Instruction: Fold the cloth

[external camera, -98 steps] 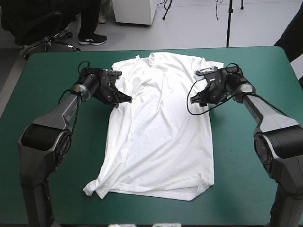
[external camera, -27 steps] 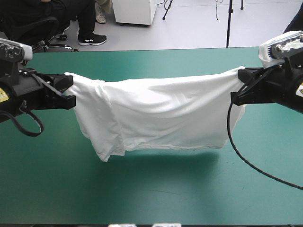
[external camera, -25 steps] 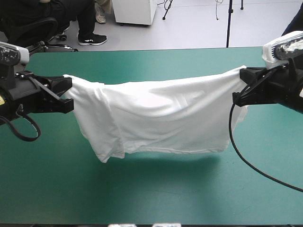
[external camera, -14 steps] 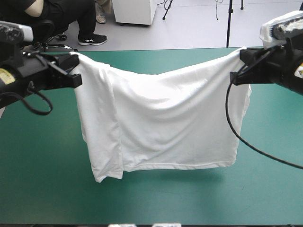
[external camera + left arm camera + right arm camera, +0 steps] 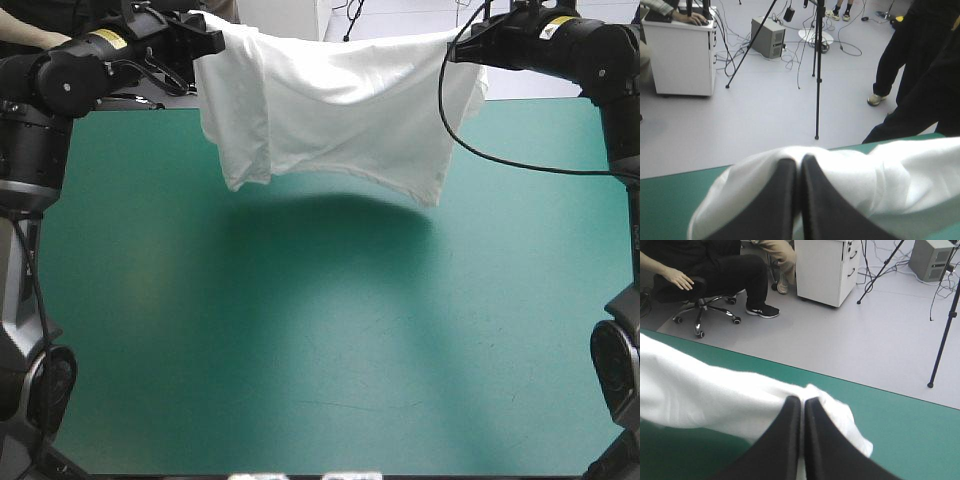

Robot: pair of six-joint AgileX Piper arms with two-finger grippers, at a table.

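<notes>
High over the table (image 5: 300, 350), the T-shirt (image 5: 330, 100) hangs between the left gripper (image 5: 212, 40) and right gripper (image 5: 456, 50). Only wrist views show the fingers (image 5: 775, 205) pinched tight on it.

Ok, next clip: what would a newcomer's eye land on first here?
The white T-shirt, hanging like a banner high above the far part of the teal-green cover, touching nothing below. The left gripper and the right gripper, set wide apart, are each shut on one upper end of it.
</notes>
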